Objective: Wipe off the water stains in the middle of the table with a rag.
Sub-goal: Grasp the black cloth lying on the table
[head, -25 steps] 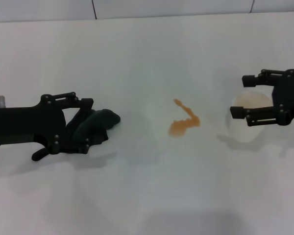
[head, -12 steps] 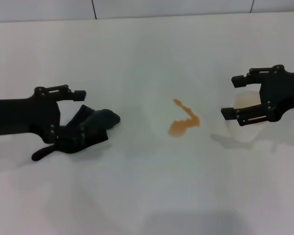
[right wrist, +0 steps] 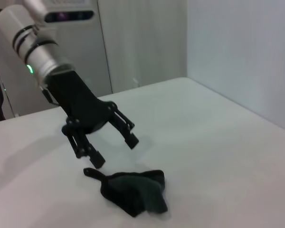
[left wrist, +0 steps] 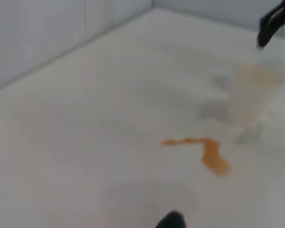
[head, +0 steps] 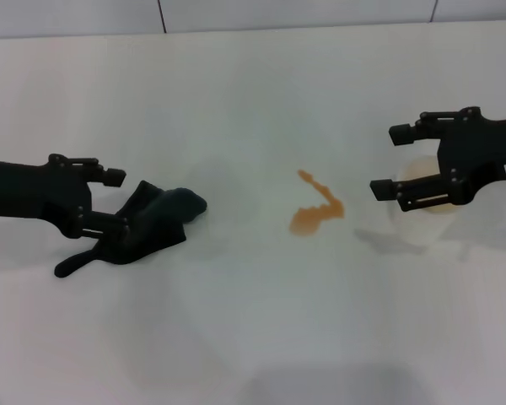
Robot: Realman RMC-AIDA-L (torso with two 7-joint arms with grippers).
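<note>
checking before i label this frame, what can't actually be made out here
- Cup, head view: the right tool overlaps it, so its rim and contents are unclear.
- Rag, left wrist view: only a dark tip shows, cut off by the picture's edge.
- Left tool, left wrist view: its own fingers do not show.
- Water stains: absent from the right wrist view.

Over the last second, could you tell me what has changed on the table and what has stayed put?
The left gripper has drawn back toward the robot's left; it now hangs open just clear of the rag. The right gripper has stayed above the cup and shifted slightly toward the centre, jaws open. The water stains, rag and cup have not moved.
</note>
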